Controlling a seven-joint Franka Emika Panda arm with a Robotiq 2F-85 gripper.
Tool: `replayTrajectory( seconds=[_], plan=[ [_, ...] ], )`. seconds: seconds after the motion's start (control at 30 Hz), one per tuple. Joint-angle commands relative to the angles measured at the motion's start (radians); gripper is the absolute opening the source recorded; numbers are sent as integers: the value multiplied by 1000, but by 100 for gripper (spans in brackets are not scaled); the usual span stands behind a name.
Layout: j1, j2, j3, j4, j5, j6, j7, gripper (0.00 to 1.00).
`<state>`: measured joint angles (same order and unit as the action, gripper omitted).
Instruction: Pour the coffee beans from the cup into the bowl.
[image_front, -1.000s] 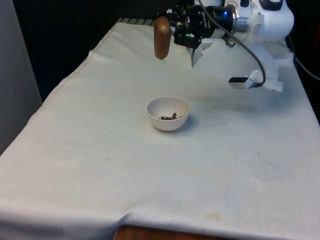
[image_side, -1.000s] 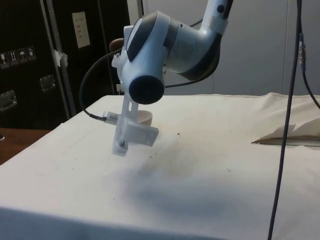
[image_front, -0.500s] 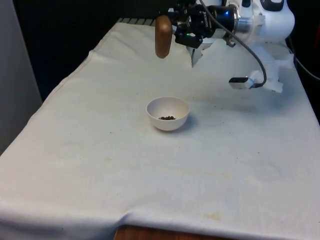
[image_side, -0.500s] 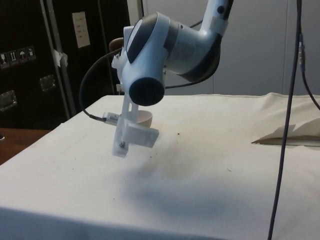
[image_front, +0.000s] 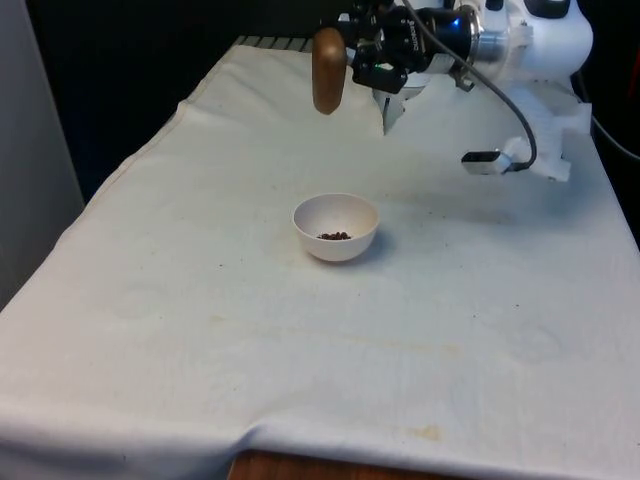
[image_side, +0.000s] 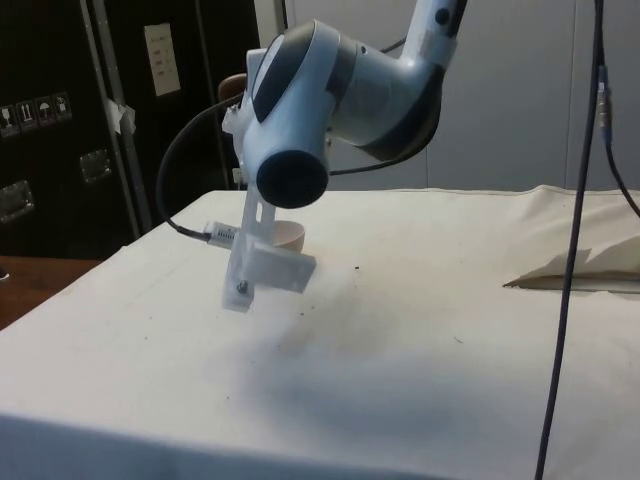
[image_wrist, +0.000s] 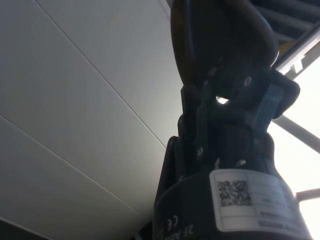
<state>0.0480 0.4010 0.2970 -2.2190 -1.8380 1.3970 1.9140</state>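
White cloth: end effector grips brown cup; beans, apparently, in bowl.

We see that the gripper has kept the brown cup in its grasp at about the same height, and the beans beneath it have settled.
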Motion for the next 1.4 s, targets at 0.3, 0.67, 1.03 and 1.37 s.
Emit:
replayTrajectory(
  seconds=[0.3,0.67,1.03,1.37],
  plan=[
    [-6,-42,6,-17,33,50,-17,5],
    [-6,-52,1,-12,48,73,-29,5],
    [-21,-84,1,-17,86,150,-53,5],
    [-22,-91,3,-22,117,180,-49,5]
  ],
)
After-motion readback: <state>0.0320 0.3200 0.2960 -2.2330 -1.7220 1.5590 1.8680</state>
